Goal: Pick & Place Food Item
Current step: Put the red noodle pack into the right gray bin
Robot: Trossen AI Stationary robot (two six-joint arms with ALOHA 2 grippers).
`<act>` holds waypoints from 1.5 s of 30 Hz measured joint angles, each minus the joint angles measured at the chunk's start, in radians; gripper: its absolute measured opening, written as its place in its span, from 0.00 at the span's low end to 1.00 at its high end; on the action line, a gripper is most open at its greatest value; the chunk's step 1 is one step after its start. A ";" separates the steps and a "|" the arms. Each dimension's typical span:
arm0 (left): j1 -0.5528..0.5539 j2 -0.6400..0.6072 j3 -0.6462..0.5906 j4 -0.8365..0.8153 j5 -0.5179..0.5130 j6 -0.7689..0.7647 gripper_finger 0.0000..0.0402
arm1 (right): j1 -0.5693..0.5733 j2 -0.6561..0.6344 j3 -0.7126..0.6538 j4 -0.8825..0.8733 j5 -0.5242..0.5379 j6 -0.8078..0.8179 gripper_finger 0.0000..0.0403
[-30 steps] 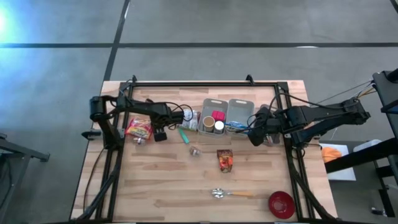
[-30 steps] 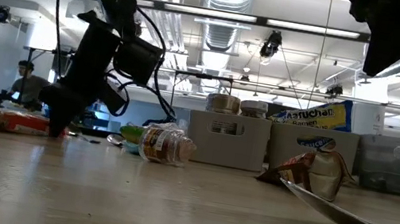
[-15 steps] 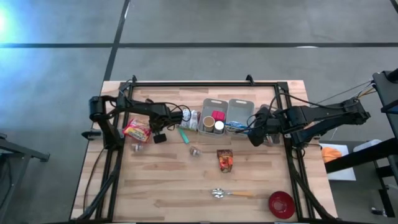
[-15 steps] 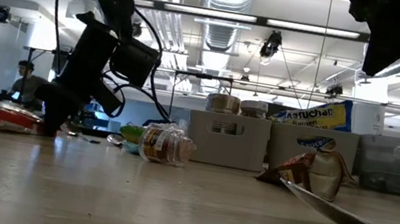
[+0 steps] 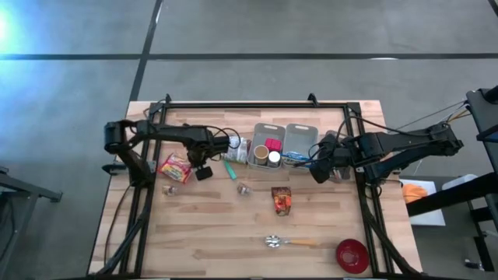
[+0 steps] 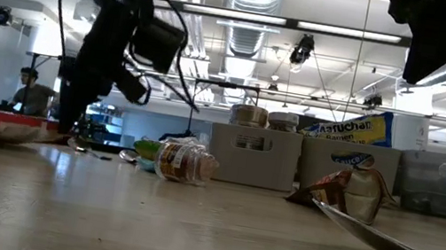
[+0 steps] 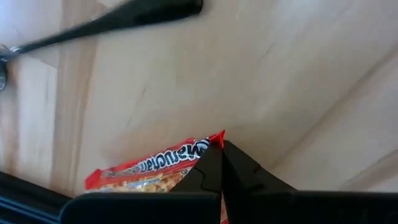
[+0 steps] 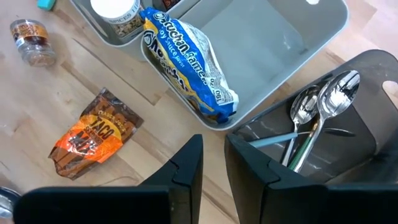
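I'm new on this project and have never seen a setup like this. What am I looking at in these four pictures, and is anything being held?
Two dark robot arms work at a wooden table. One picture looks straight down, one looks level across the tabletop, and two come from cameras on the wrists. The left gripper is shut on the corner of a red noodle packet, seen close up in its wrist view. The right gripper waits empty by two grey bins, its fingers slightly apart. Also on the table: a taco seasoning packet, a spoon and a red bowl.
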 joint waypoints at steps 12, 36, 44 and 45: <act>-0.012 -0.310 0.000 0.037 0.050 -0.149 0.00 | 0.000 0.000 0.000 0.008 0.004 -0.004 0.16; -0.084 -0.614 0.001 0.429 0.276 -0.287 0.00 | -0.021 0.067 -0.035 0.856 -0.019 -0.495 0.50; -0.125 -0.614 0.001 0.631 0.335 -0.338 0.00 | -0.042 0.229 -0.021 1.248 -0.238 -0.715 0.70; -0.131 -0.614 0.001 0.653 0.338 -0.351 0.00 | -0.048 0.254 -0.010 1.259 -0.253 -0.718 0.71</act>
